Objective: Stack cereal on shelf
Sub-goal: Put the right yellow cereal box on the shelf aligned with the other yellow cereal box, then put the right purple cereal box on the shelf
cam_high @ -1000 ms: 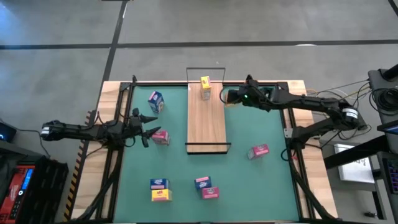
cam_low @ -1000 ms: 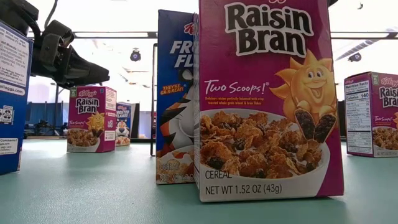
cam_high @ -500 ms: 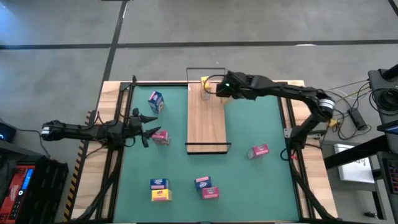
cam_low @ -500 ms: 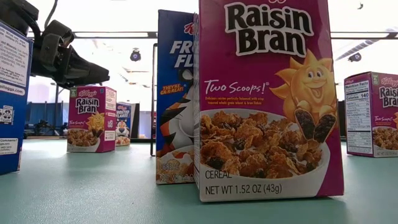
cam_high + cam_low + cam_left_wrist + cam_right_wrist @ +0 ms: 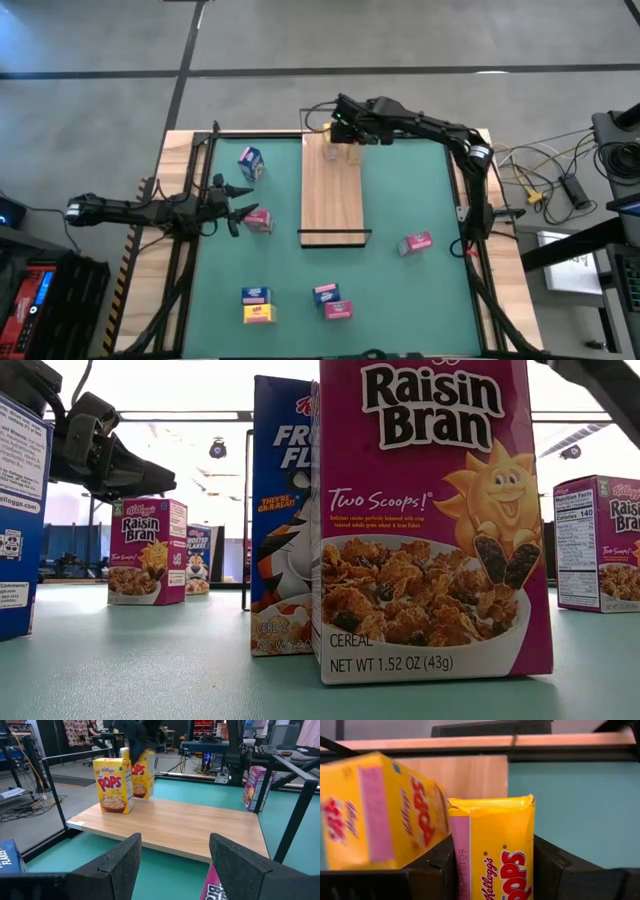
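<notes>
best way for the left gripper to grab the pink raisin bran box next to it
Judging by its pose, take the pink Raisin Bran box across its two broad faces, coming in level from the left arm's side. It lies on the green table just ahead of the open left gripper, and its narrow thickness should fit between the fingers. The right gripper is busy at the shelf.

1. The far end of the shelf (image 5: pixel 331 190) is blocked by 2 yellow boxes (image 5: pixel 114 785) and the right gripper (image 5: pixel 338 125).
2. The shelf's near half is left bare.
</notes>
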Controlling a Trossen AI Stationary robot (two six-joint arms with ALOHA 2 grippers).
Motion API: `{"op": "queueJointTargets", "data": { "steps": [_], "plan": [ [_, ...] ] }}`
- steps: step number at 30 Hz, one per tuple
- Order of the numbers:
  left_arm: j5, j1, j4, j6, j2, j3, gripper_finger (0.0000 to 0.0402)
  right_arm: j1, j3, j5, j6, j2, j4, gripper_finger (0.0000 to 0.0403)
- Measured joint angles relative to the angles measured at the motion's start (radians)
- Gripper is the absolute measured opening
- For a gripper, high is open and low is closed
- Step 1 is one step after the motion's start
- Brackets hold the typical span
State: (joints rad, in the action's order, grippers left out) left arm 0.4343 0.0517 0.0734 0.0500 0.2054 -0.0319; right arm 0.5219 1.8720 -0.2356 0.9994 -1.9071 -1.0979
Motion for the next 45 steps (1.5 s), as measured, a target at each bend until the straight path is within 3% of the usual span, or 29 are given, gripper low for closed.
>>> {"op": "queueJointTargets", "data": {
  "steps": [12, 31, 45],
  "plan": [
    [0.0, 0.0, 0.0, 0.0, 0.001, 0.0, 0.0218, 0.016, 0.2, 0.002, -0.067, -0.156, -0.051, 0.0164],
    [0.0, 0.0, 0.0, 0.0, 0.001, 0.0, 0.0218, 0.025, 0.23, 0.004, -0.066, -0.175, -0.053, 0.0167],
    [0.0, 0.0, 0.0, 0.0, 0.001, 0.0, 0.0218, 0.024, 0.23, 0.001, -0.065, -0.108, -0.076, 0.0294]
  ]
}}
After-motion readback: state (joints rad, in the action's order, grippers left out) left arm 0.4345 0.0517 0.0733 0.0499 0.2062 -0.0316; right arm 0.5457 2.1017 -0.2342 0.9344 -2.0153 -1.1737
